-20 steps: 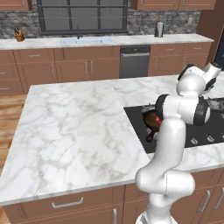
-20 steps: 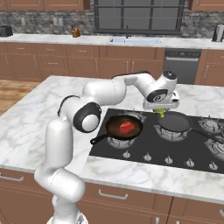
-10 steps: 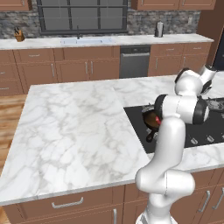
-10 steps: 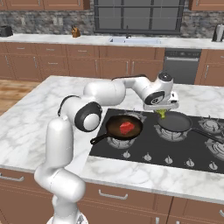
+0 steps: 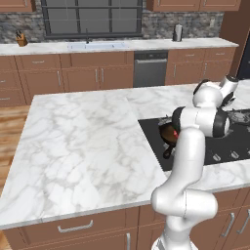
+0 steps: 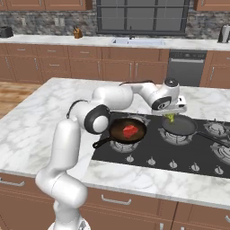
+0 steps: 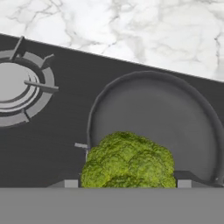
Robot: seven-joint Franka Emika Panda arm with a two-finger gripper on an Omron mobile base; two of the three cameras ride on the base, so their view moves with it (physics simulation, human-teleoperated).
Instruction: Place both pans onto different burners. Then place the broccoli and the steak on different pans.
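Already the steak (image 6: 130, 131) lies inside the rust-brown pan (image 6: 127, 130) on a front burner of the black cooktop (image 6: 148, 150). Beside it, the near-black pan (image 6: 179, 125) sits on another burner, its inside bare. Just above its near rim the gripper (image 6: 170, 114) is clamped on the broccoli (image 7: 128, 161), held over that pan's edge. An uncovered burner (image 7: 19, 87) stands alongside.

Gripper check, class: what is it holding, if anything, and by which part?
The gripper holds the broccoli above the black pan; the gripped part is the green head.
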